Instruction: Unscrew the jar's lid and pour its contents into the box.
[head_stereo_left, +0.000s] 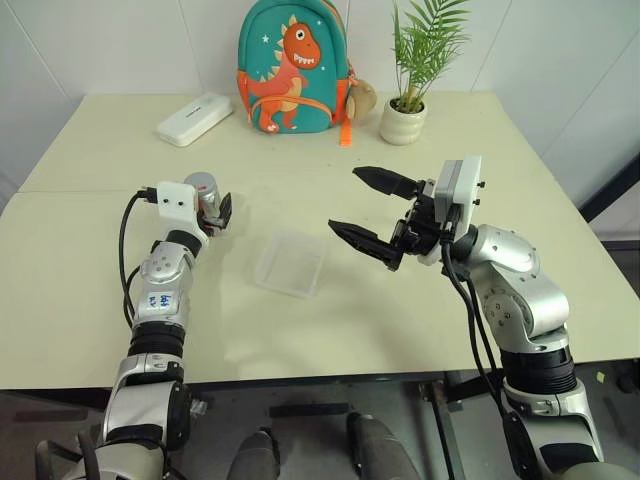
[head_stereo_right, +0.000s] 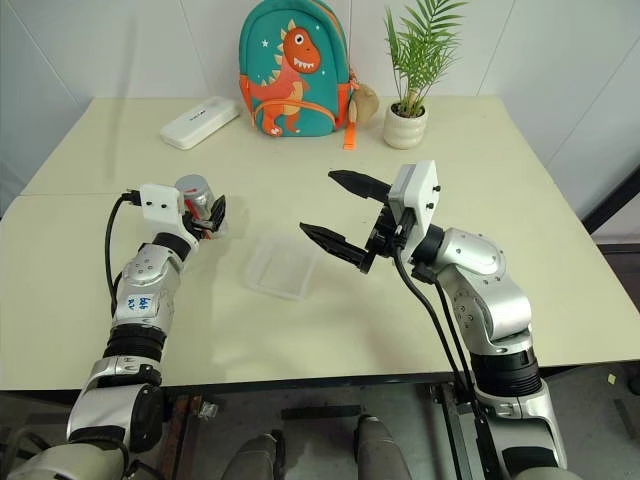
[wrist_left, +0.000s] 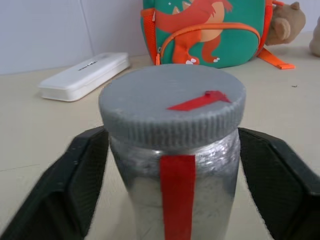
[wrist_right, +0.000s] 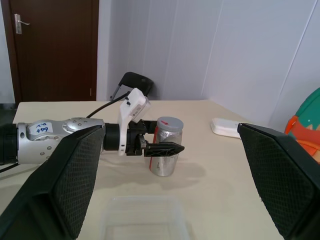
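Our left gripper (head_stereo_left: 216, 213) brackets the silvery red-striped jar (wrist_left: 177, 195), grip unconfirmed; right gripper (head_stereo_left: 366, 212) gapes empty; next, clamp, then twist the grey ribbed lid (wrist_left: 172, 102).

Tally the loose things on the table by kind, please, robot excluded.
Jar with lid: 1
Clear plastic box: 1
White oblong case: 1
Dinosaur backpack: 1
Potted plant: 1
Total: 5
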